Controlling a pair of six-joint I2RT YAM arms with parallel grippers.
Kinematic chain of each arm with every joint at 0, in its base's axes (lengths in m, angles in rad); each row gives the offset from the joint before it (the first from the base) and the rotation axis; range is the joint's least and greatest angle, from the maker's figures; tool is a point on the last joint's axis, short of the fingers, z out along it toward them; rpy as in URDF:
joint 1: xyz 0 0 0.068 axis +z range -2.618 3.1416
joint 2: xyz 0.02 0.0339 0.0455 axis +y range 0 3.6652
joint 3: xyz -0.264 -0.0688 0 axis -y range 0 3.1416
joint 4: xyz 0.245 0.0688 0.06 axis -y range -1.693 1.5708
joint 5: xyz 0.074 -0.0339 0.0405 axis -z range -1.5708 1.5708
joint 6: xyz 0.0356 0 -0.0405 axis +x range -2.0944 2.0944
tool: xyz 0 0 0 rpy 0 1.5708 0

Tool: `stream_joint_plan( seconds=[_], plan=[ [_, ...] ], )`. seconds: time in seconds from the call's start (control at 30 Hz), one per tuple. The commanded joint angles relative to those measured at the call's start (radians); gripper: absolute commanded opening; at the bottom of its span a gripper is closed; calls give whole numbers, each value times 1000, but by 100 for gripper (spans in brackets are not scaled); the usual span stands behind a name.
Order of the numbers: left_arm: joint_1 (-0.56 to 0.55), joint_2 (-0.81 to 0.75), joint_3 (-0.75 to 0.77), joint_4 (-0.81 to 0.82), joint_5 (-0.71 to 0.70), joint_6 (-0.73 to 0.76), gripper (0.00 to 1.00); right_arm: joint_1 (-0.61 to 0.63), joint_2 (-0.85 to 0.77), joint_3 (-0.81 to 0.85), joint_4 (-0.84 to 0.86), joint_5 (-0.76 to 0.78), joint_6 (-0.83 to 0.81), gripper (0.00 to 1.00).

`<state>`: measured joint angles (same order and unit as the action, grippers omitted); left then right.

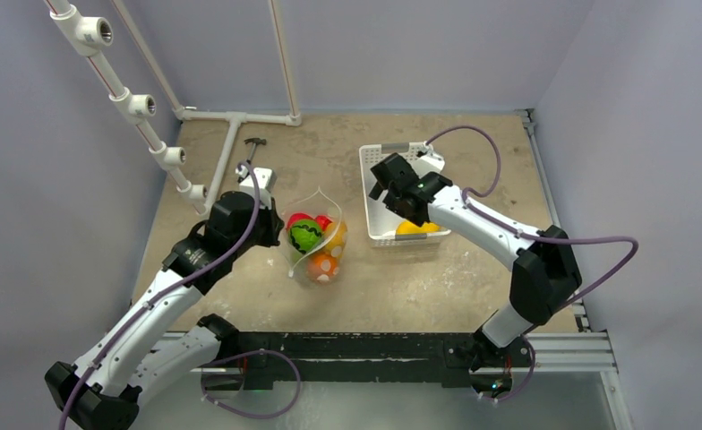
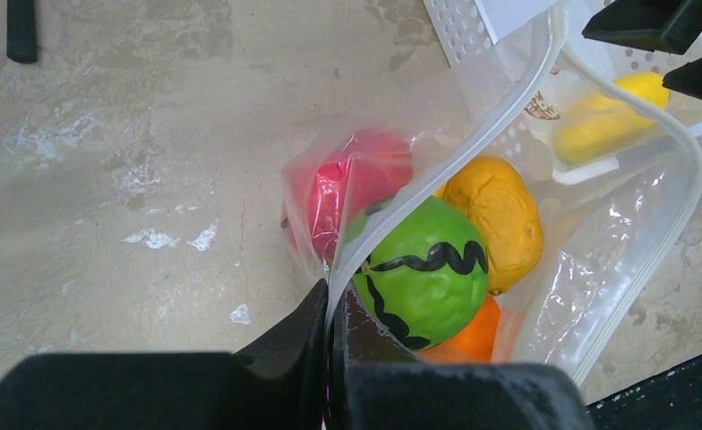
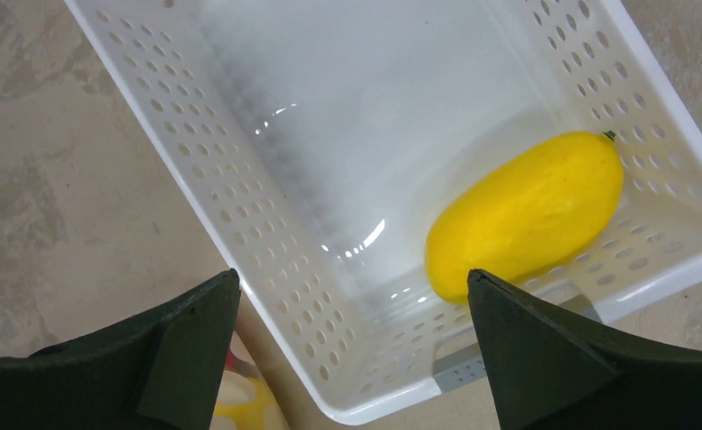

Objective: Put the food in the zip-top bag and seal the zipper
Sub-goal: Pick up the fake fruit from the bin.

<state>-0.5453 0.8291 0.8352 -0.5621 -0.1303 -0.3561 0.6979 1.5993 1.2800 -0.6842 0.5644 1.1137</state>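
Mottled beige table [image 1: 419, 278] carries one zip-top bag [image 2: 598, 260], its mouth gaping open, just beside one white slotted basket [image 3: 267, 224]. Four pieces of the food show inside the bag from the left wrist: one red fruit [image 2: 365, 184], one green fruit [image 2: 423, 269] with black squiggles, one lumpy orange-yellow fruit [image 2: 500, 219] and one orange fruit [image 2: 473, 336] beneath them; a single yellow fruit [image 3: 526, 215] lies alone at the basket's near end. One left gripper [image 2: 332, 300] is clenched on the zipper [image 2: 693, 161] at the bag's mouth edge, while one right gripper [image 3: 352, 276] hangs over the basket, jaws spread wide, grasping nothing.
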Motion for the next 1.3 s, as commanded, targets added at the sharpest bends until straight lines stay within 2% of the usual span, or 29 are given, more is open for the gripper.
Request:
stream_joint_plan(
  seconds=[0.0,0.4,1.27],
  plan=[
    [6,-23,-8,50,14,5,0,-23,-31,47,-54,35,141,99],
    [7,-27,-9,53,20,4,0,-57,19,57,-107,7,219,99],
    [6,-27,-10,53,30,6,0,-113,85,-62,-12,-66,83,99]
  ],
)
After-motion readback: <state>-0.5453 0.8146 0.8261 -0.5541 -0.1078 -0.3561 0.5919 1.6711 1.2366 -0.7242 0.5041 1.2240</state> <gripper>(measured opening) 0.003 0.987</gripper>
